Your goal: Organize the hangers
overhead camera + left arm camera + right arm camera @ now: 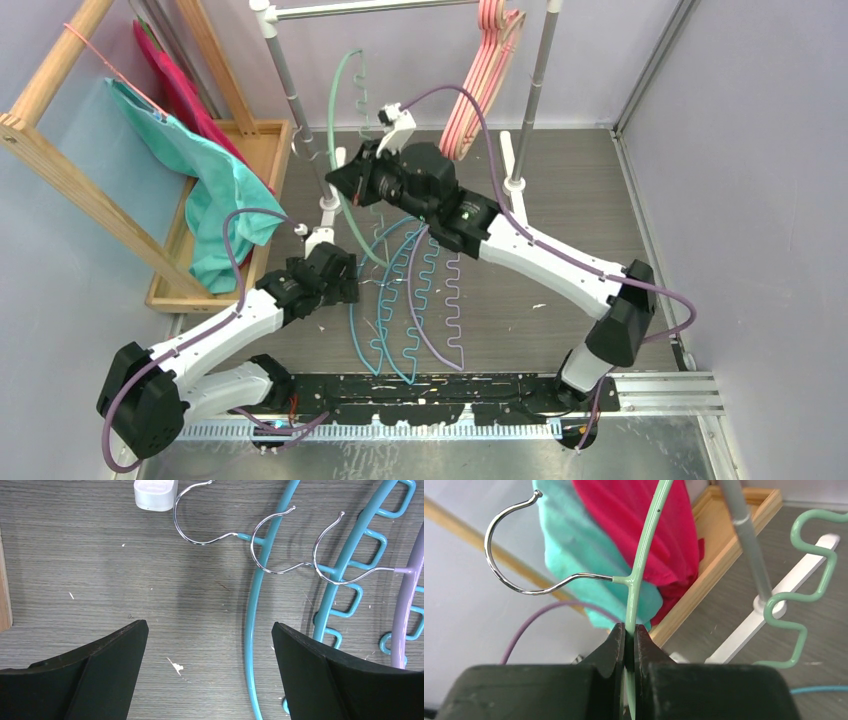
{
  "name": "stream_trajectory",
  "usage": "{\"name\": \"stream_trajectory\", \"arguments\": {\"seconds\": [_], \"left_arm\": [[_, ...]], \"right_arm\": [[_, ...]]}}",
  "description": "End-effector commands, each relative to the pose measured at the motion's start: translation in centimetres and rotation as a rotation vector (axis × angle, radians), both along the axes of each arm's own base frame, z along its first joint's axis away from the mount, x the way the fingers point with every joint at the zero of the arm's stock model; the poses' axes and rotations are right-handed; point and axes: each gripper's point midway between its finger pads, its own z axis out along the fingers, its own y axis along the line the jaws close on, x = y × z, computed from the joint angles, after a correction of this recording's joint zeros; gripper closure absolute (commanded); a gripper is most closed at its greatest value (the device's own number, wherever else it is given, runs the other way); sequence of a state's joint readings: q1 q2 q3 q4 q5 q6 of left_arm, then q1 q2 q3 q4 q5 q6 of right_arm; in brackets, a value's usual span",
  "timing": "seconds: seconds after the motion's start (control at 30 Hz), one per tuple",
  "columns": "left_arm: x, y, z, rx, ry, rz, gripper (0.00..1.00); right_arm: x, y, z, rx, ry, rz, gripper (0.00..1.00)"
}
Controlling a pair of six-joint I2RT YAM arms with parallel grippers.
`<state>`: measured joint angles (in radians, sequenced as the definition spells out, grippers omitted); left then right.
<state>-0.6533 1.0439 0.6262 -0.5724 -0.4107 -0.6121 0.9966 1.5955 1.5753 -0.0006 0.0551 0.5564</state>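
two robot arms are reaching over a grey wood-grain worktop (560, 190). the right end effector (629, 635) is pinching the thin arm of a pale green hanger (639, 570), its two black fingers pressed together on the wire just below the steel hook (509, 555). in the overhead view this green hanger (338, 110) is being held upright off the worktop, close beside the left post of a white-and-steel garment rail (290, 90). its zigzag bar (809, 610) is curling off to the right in the wrist view.

the left end effector (210, 675) is hovering low over the worktop with its fingers (105, 670) spread wide, gripping nothing. just beside its right finger, blue hangers (255, 610) and a purple hanger (407, 605) are lying flat, their steel hooks overlapping. from above, these are forming a loose pile (410, 290) in the middle of the worktop, between the two arms.

pink hangers (485, 70) are hanging from the right end of the rail's top bar. at the far left, a wooden frame rack (60, 140) is standing in a wooden tray, with a teal cloth (215, 190) and a red cloth (175, 80) draped on it.
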Motion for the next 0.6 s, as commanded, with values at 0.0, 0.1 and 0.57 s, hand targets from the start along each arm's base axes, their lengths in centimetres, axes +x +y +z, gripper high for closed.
{"name": "stream_trajectory", "arguments": {"seconds": [0.0,0.1,0.57], "left_arm": [[1.7,-1.4,2.5,-0.063,-0.082,-0.012,0.02],[1.8,-1.6,2.8,-0.056,-0.081,-0.017,0.02],[2.5,-2.2,2.7,-0.043,-0.070,-0.024,0.02]], "right_arm": [[2.3,0.0,6.7,0.175,-0.075,0.017,0.99],[4.1,0.7,7.5,0.205,-0.067,0.039,0.99],[9.1,0.6,13.5,0.414,-0.096,0.083,0.99]]}}
